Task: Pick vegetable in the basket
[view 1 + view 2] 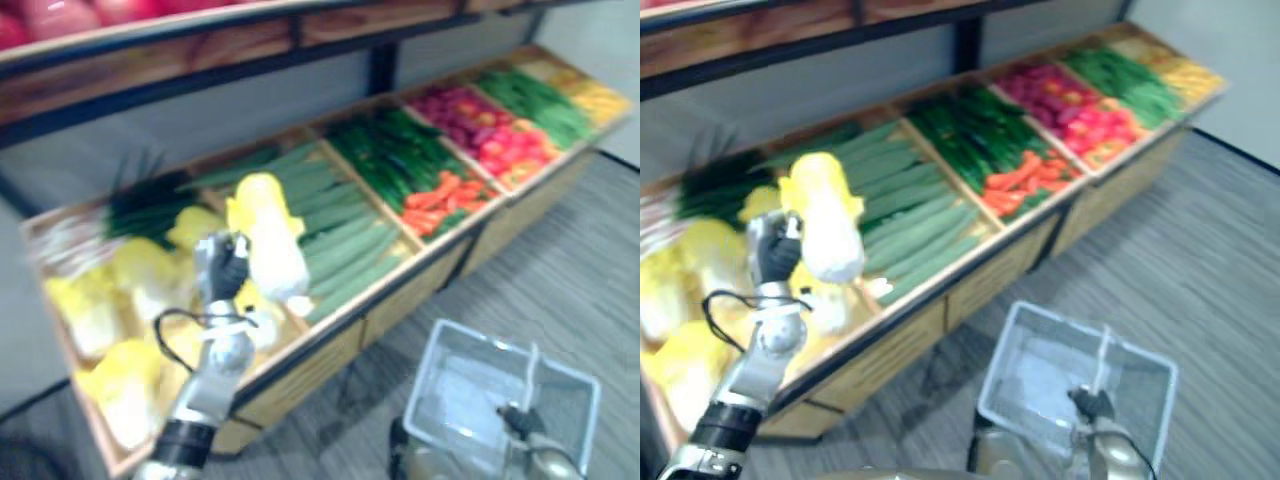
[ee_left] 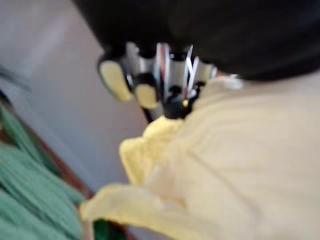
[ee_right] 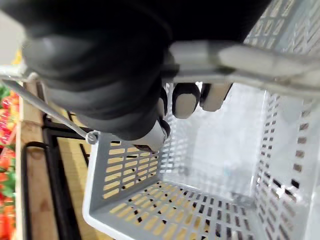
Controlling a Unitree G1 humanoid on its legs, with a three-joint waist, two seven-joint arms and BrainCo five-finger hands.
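Left hand (image 1: 222, 268) has its fingers wrapped round a yellow napa cabbage (image 1: 270, 235), held up over the display crate (image 1: 330, 330), between the other cabbages (image 1: 130, 275) and the cucumbers (image 1: 345, 245). Right hand (image 3: 100, 65) is clenched on the handle (image 3: 250, 62) of the grey plastic basket (image 3: 130, 170), which hangs over the floor well apart from the cabbage.

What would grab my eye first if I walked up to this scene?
The big pale yellow leafy cabbage stands out first, held up above the sloping wooden vegetable display in the robot's left hand, whose fingers curl round it. Next comes the empty grey slotted plastic basket, hanging by its handle from the right hand, low over the grey floor in front of the display.
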